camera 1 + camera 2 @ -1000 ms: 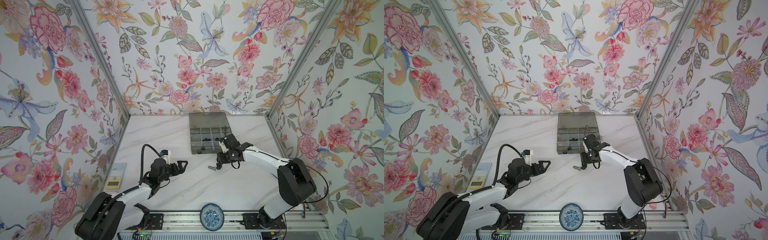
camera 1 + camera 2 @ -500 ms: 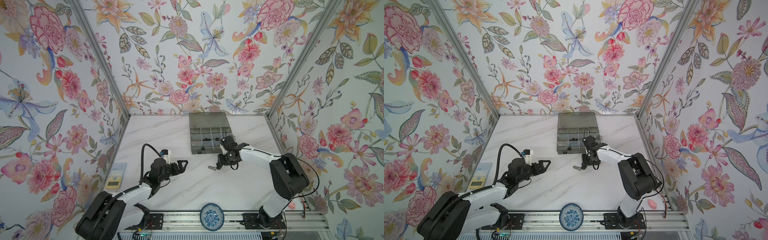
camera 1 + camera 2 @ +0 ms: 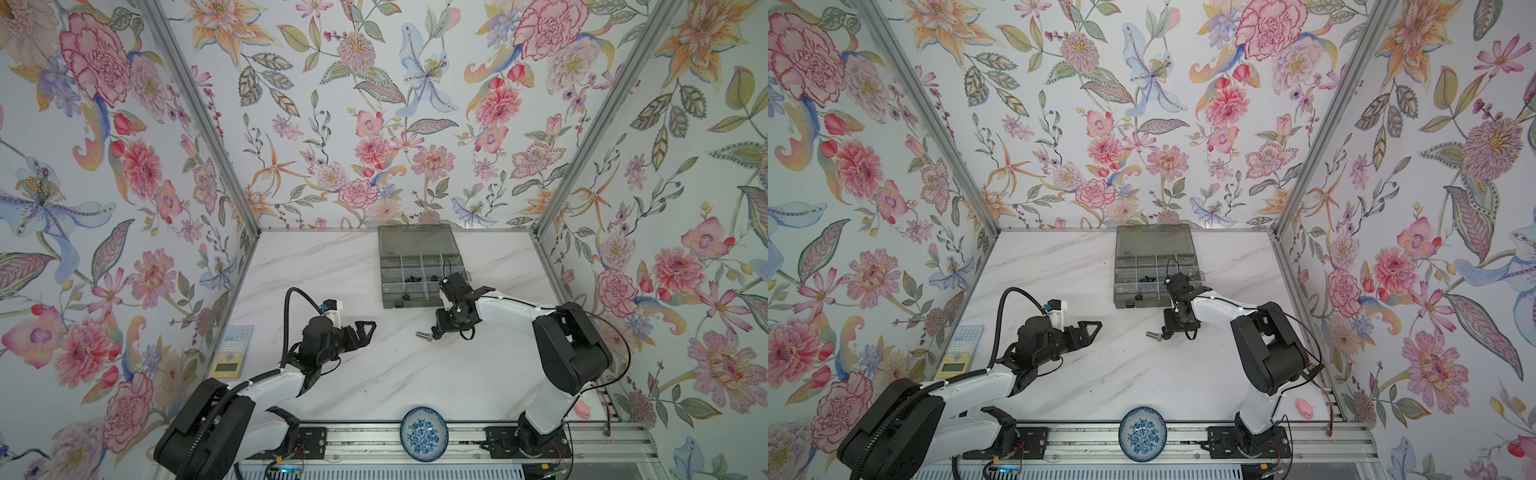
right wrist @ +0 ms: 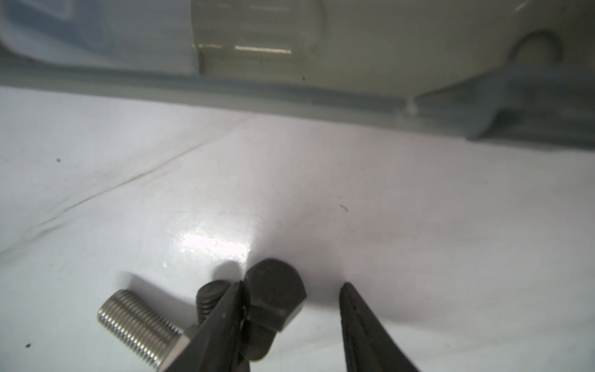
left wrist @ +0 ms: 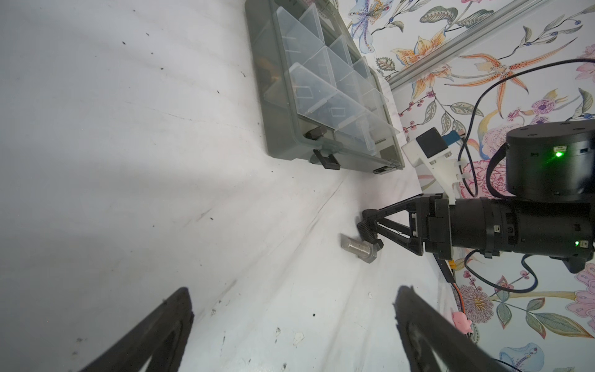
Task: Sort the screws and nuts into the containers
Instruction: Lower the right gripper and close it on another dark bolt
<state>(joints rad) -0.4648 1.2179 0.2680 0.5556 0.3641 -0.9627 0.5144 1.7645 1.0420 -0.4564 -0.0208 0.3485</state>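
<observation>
Marble table point(image 3: 374, 386), seen from above. At the centre of both top views, the right gripper point(image 4: 292, 285) is low over the table, its jaws apart around a black screw's point(image 4: 273, 290) hex head, one finger touching it. A silver screw point(image 4: 138, 325) lies just beside. The organiser box point(image 3: 411, 304) sits just above them. Left of centre, the left gripper point(image 5: 293, 299) hovers, spread wide.

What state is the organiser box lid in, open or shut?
Open: the lid is swung back behind the organiser box, leaving its compartments uncovered in both top views.
</observation>
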